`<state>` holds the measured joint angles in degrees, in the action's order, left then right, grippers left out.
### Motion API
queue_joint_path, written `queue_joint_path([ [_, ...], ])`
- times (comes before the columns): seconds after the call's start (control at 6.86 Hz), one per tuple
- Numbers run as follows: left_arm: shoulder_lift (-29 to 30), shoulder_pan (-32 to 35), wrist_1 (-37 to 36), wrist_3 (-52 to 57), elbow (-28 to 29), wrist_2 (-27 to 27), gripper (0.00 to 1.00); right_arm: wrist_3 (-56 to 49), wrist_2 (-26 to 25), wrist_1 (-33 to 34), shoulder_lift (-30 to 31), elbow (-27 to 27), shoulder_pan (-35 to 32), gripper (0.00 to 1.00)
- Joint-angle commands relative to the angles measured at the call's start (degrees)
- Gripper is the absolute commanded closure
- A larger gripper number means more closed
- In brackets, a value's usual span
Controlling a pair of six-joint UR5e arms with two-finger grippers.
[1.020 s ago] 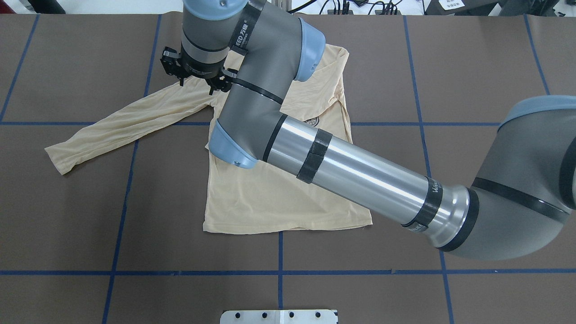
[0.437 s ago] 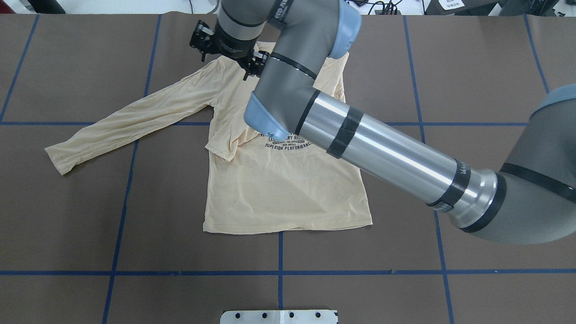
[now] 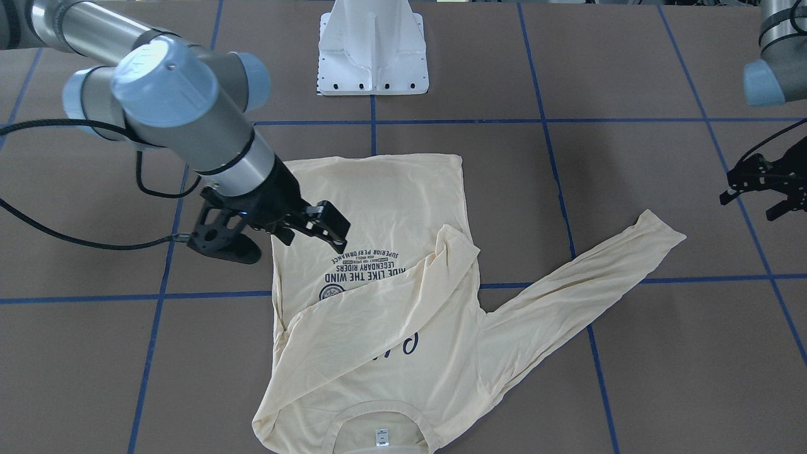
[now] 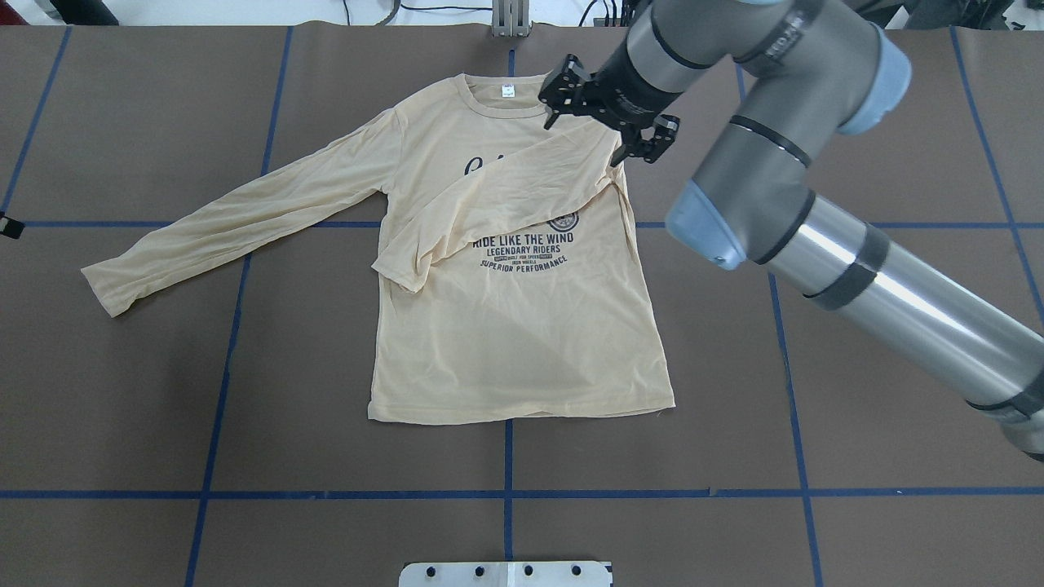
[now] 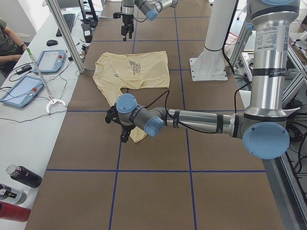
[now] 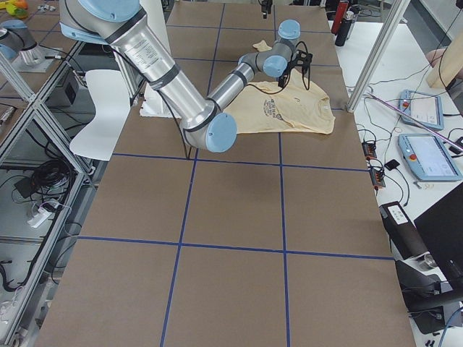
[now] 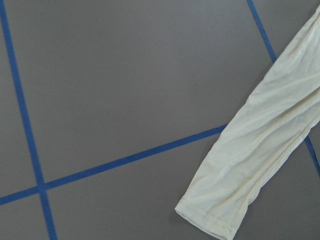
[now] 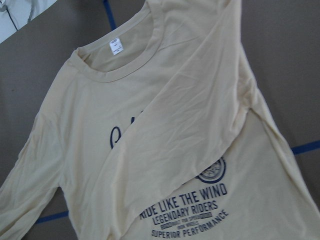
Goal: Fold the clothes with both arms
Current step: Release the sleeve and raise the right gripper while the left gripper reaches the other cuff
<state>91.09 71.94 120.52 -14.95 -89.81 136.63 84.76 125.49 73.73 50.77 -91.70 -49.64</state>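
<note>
On the surface (image 4: 816,408): one sleeve done, one to go

Mid-surface the shirt (image 4: 506,326) lies print up, its folded sleeve (image 4: 506,196) across the chest. By that shoulder the right tool (image 4: 583,139) hovers, jaws apart, empty. The left tool (image 3: 750,205) hangs near the outstretched sleeve (image 4: 245,212), jaws apart too. Next, I judge: pinch its cuff (image 7: 210,220) and carry it across.

the folded sleeve (image 4: 522,191) hides most of the script print (image 4: 481,165) on the shirt (image 4: 522,342), whose collar (image 3: 378,413) the front-facing view's edge cuts.
</note>
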Motion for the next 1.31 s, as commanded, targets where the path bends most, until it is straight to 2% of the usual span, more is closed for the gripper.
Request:
queue_joint_path([
  [0.0,0.40,-3.02,10.85,-3.83,7.53,-0.58,0.08,-8.23,4.38,0.19,13.00,-8.30,-4.83,0.01],
  [0.15,0.58,-5.21,11.05,-4.56,7.81,-0.57,0.10,-10.90,6.24,0.10,15.74,-8.58,-7.37,0.01],
  [0.58,3.47,-7.77,11.05,-4.65,10.79,-0.57,0.15,-13.04,6.69,0.19,20.15,-8.67,-9.86,0.01],
  [1.02,5.85,-8.48,11.49,-4.56,13.95,-0.57,0.33,-13.66,6.69,0.10,20.60,-8.84,-9.86,0.01],
  [1.17,5.85,-8.66,11.49,-4.65,13.88,-0.57,0.36,-13.66,6.26,0.01,20.69,-8.84,-9.77,0.01],
])
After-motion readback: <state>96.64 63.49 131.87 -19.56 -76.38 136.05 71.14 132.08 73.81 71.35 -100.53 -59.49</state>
